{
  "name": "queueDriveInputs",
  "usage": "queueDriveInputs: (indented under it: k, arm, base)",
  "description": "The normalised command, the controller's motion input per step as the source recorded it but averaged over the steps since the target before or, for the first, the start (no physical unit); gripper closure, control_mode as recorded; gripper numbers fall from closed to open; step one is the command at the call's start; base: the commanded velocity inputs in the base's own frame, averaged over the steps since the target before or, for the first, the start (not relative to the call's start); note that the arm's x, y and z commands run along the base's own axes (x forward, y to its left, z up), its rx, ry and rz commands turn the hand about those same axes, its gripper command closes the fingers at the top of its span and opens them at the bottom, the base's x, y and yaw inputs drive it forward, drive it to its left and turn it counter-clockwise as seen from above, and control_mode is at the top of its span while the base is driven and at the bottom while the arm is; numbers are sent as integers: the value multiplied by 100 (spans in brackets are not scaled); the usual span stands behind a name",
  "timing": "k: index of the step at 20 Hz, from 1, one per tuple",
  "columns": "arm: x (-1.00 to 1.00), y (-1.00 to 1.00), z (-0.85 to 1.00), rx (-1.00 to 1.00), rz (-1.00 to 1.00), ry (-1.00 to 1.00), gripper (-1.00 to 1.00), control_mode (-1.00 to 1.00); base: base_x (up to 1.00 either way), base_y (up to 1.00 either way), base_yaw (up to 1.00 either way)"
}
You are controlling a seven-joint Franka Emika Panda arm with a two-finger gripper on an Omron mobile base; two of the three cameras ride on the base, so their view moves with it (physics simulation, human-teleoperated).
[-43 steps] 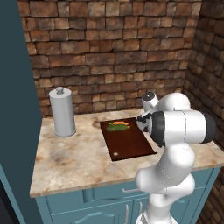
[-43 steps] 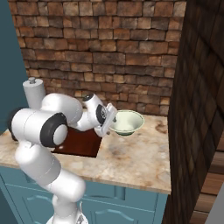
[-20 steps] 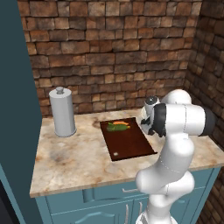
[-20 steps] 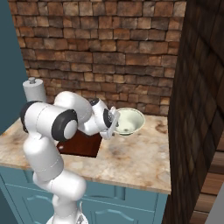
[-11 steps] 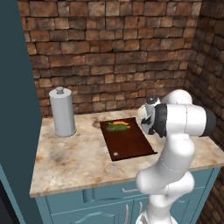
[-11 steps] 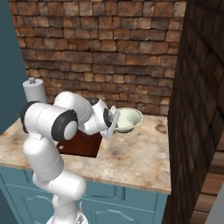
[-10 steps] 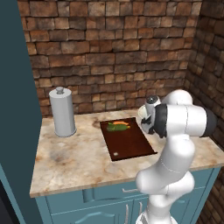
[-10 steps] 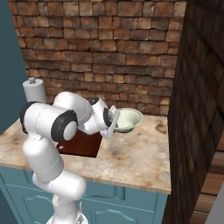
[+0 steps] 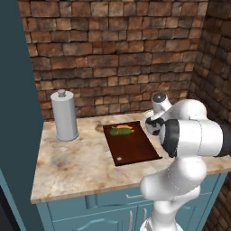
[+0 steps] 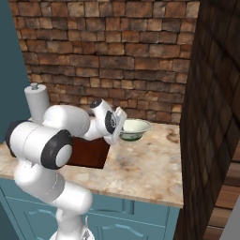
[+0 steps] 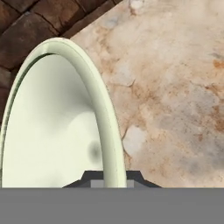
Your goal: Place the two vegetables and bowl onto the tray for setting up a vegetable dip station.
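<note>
The pale greenish-white bowl (image 10: 136, 128) sits on the counter just right of the tray (image 10: 90, 153). My gripper (image 10: 122, 130) is at the bowl's left side. In the hand view the bowl's rim (image 11: 101, 109) runs down between my dark fingertips (image 11: 89, 176), so the gripper (image 11: 113, 178) is shut on the rim. The dark reddish-brown tray (image 9: 133, 145) lies on the counter with the green cucumber (image 9: 120, 132) and the orange carrot (image 9: 125, 127) at its far end. My arm hides the bowl in the left base view.
A tall grey metal canister (image 9: 64, 115) with a knob lid stands at the counter's back left, also in the right base view as canister (image 10: 38, 101). Brick wall runs behind the counter. A dark brick side wall (image 10: 211, 117) closes the right end.
The fingers have closed onto the bowl's rim. The hand and the bowl have hardly shifted; the tray, vegetables and canister are unchanged.
</note>
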Motion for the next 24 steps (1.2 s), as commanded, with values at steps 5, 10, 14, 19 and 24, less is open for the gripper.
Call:
queueDriveInputs:
  k: [5,10,14,19,24]
  arm:
    - [-36,22,33,0,0,-26,100,-100]
    - [-45,36,19,0,0,-8,100,-100]
    - [-43,32,16,0,0,0,100,-100]
    - [-13,45,16,0,0,0,100,-100]
    - [0,38,11,0,0,0,100,-100]
  base:
    - [0,0,0]
    - [0,0,0]
    - [0,0,0]
    - [0,0,0]
    - [0,0,0]
